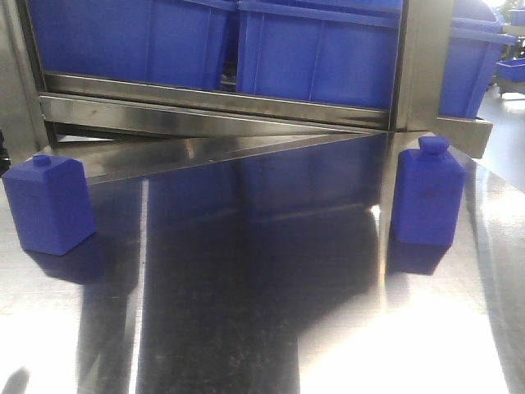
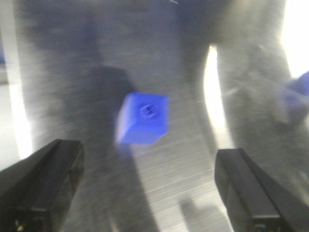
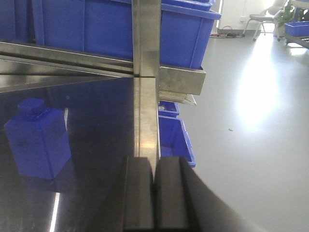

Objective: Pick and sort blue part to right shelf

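Note:
Two blue parts shaped like small capped bottles stand upright on the shiny steel table (image 1: 262, 328): one at the left (image 1: 49, 205), one at the right (image 1: 428, 193). In the blurred left wrist view, a blue part (image 2: 144, 118) shows from above, ahead of my left gripper (image 2: 149, 159), which hangs open well above it. My right gripper (image 3: 154, 166) is shut on nothing, low over the table, with the right-hand blue part (image 3: 38, 140) to its left. Behind the table rises the shelf frame (image 1: 422, 66) with blue bins (image 1: 316, 53).
A steel upright post (image 3: 146, 58) of the shelf stands straight ahead of my right gripper. Blue bins (image 3: 176, 133) sit lower beside the table's right edge. Open grey floor (image 3: 251, 121) lies to the right. A second blue part (image 2: 294, 94) is blurred at the left wrist view's right edge.

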Action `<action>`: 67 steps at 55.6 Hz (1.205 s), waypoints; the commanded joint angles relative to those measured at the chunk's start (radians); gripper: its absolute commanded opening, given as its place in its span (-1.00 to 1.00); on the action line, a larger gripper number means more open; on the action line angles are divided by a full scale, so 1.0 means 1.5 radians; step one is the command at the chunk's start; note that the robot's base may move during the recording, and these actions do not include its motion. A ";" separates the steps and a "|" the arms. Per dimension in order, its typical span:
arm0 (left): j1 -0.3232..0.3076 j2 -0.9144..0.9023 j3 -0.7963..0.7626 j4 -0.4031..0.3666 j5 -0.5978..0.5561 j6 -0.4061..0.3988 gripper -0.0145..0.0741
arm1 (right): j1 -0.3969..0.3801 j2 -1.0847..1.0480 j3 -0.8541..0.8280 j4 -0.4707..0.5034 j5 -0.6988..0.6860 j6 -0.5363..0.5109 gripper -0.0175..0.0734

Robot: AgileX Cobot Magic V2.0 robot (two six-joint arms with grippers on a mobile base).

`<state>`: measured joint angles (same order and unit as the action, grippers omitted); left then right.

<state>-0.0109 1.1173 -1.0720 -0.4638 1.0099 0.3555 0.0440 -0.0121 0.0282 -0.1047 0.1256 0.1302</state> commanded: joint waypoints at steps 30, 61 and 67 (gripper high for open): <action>-0.145 0.274 -0.106 0.114 -0.076 -0.112 0.71 | -0.001 -0.011 -0.005 -0.001 -0.062 -0.005 -0.51; -0.151 0.361 -0.106 0.119 -0.052 -0.112 0.70 | -0.001 -0.011 -0.005 -0.001 -0.062 -0.005 -0.51; -0.151 0.366 -0.106 0.119 -0.039 -0.112 0.59 | -0.001 -0.011 -0.005 -0.001 -0.062 -0.005 -0.51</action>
<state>-0.2303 1.7005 -1.1971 -0.2682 0.9430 0.1957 0.0440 -0.0121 0.0282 -0.1047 0.1256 0.1302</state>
